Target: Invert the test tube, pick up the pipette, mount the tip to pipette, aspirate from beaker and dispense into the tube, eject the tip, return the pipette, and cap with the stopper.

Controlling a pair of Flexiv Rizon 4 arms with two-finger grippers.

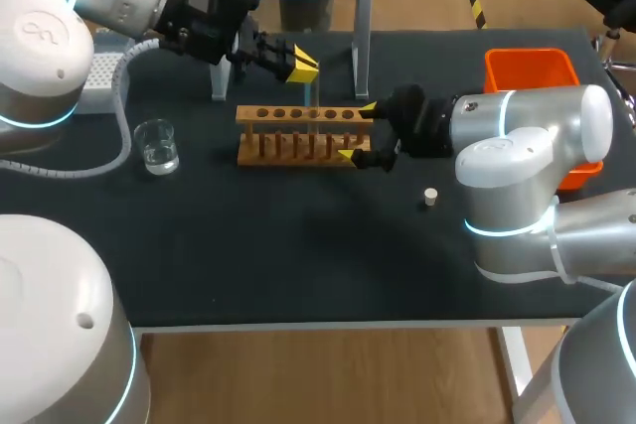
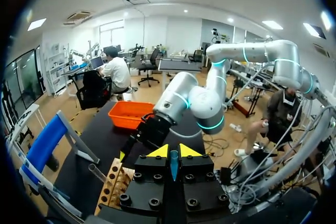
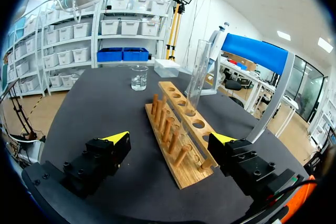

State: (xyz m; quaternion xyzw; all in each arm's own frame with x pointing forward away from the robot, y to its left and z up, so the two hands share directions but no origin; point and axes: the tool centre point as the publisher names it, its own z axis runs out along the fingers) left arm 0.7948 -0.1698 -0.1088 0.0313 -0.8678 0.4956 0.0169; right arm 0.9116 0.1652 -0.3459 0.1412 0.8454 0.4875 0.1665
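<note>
L claw [image 1: 302, 66]: closed on blue pipette tip; test tube upright, lower end in rack [image 3: 182, 174] hole below claw. R claw [image 3: 170, 139]: open, rack end betw. fingers.

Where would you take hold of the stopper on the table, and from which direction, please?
I would pinch the stopper across its round sides, coming straight down from above. It looks like a short, pale plug sitting low on the table, apart from the rack, so a sideways approach could scrape the surface. The open right gripper is nearest.
</note>
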